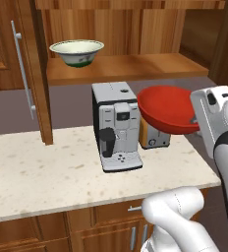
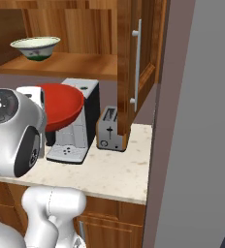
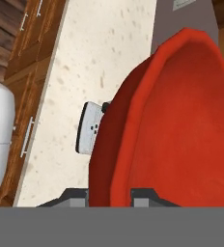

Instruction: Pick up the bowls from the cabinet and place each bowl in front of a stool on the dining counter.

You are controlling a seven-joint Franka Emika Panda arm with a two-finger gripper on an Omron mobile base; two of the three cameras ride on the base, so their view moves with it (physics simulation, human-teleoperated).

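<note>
Red and glossy, the wide round bowl (image 1: 167,109) hangs in mid-air in the left base view, tilted, in front of the silver toaster (image 1: 154,136) and to the right of the grey espresso machine (image 1: 115,125); the white arm's wrist (image 1: 215,115) meets its right rim. Both appliances stand on the beige speckled stone worktop (image 1: 32,172) over wooden drawers. Above, the cream-white bowl with a green band (image 1: 77,52) sits upright on the plank shelf (image 1: 135,66) of the warm brown wooden cabinet, whose open door (image 1: 30,64) carries a long silver bar handle (image 1: 23,69).

Right base view: the red bowl (image 2: 61,105) floats before the espresso machine (image 2: 75,121), its rim against the arm's hand (image 2: 34,99). The toaster (image 2: 109,130) stands to the right on the worktop (image 2: 112,169), beside the second cabinet door (image 2: 134,58). The cream-white bowl (image 2: 35,48) rests on the shelf (image 2: 80,64), up and to the left.

Hand view: the gripper (image 3: 110,194) is clamped on the red bowl (image 3: 176,130), one dark fingertip (image 3: 75,194) outside the wall and the other (image 3: 145,195) inside. Beyond the bowl lie the worktop (image 3: 94,62) and part of the espresso machine's base (image 3: 89,129).
</note>
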